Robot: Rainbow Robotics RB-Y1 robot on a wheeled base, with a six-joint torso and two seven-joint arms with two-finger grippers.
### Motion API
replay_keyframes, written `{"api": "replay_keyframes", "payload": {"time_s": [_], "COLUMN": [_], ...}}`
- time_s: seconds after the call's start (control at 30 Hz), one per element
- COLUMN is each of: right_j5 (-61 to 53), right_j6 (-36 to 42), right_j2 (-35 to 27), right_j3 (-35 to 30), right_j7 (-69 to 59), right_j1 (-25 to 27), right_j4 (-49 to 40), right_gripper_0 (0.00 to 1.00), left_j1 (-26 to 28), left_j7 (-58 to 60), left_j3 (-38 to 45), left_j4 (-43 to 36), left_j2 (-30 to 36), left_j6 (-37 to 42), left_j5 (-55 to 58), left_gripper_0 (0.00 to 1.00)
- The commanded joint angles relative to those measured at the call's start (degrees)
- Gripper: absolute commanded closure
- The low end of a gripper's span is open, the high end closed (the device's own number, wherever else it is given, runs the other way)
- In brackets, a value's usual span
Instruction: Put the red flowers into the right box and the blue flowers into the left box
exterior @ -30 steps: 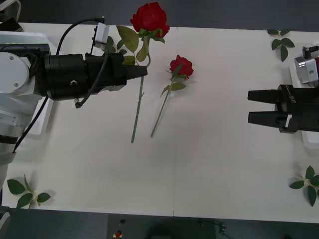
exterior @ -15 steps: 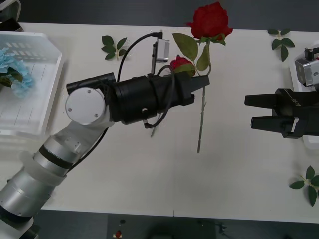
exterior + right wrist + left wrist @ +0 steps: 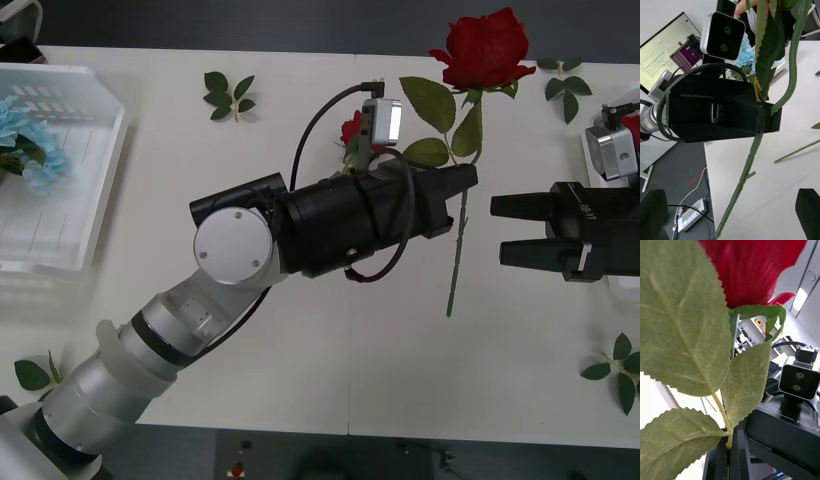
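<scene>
The left gripper [image 3: 468, 187] was held above the desk [image 3: 300, 350] just right of centre, its black fingers pinched shut on the stem of one red rose [image 3: 485, 45]; the bloom stood toward 12 o'clock of the fingers and the stem tail hung toward 6 o'clock, clear of the desk surface. In the right wrist view the stem [image 3: 752, 165] was seen clamped between the closed fingers of the left gripper [image 3: 771, 119], just below a leaf. The right gripper [image 3: 500, 228] was positioned at 3 o'clock of the held stem, just beside it, with its fingers spread and nothing between them. A second red rose [image 3: 351, 127] lay on the desk, mostly hidden behind the left arm. The left box [image 3: 95, 190] was located at the 9 o'clock edge, with blue flowers [image 3: 22, 145] inside. The right box [image 3: 586, 155] was barely visible at the 3 o'clock edge. A transfer of the rose to the right gripper was judged to be the step in hand. Risks were assessed as follows: the thin stem could slip or rotate in the pinch, and early release by the left fingers could drop the rose onto the desk; a leaf could be caught instead of the stem.
</scene>
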Motion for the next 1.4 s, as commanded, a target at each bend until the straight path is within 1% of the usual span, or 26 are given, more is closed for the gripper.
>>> {"api": "replay_keyframes", "payload": {"time_s": [0.03, 0.4, 0.53, 0.9, 0.93, 0.97, 1.03, 1.4], "right_j5": [1.42, -0.95, -0.95, -1.04, -1.04, -1.04, -1.04, -1.30], "right_j6": [-1.15, -5.63, -5.98, -6.86, -6.86, -6.86, -6.86, -6.95], "right_j2": [0.83, 1.53, 3.46, 6.63, 6.63, 6.63, 6.63, 6.63], "right_j3": [0.21, 6.80, 7.50, 8.47, 8.47, 8.47, 8.47, 8.56], "right_j7": [1.34, 1.34, 1.34, 1.34, 1.34, 1.34, 1.34, 1.34], "right_j1": [-0.41, -0.41, -0.41, -0.41, -0.41, -0.41, -0.41, -0.41], "right_j4": [-0.80, -0.62, -0.62, -0.62, -0.62, -0.62, -0.62, -0.62], "right_gripper_0": [0.00, 0.00, 0.00, 0.00, 0.22, 0.40, 1.00, 1.00], "left_j1": [-1.59, -1.41, -1.41, -1.15, -1.06, -0.97, -0.97, -0.97], "left_j7": [-1.27, -1.27, -1.27, -1.27, -1.27, -1.27, -1.27, -1.27], "left_j3": [-1.22, -1.49, -1.49, -1.49, -1.49, -1.49, -1.49, -1.49], "left_j4": [-0.80, -0.80, -0.80, -0.71, -0.71, -0.80, -0.71, -0.80], "left_j2": [-0.74, -0.74, -0.74, -0.21, -0.13, -0.13, 0.05, 0.31], "left_j6": [-1.23, -1.23, -1.76, -2.29, -2.38, -2.38, -2.38, -2.81], "left_j5": [0.70, 1.23, 4.66, 4.31, 4.31, 4.31, 4.31, 4.75], "left_gripper_0": [1.00, 1.00, 1.00, 1.00, 1.00, 1.00, 1.00, 1.00]}}
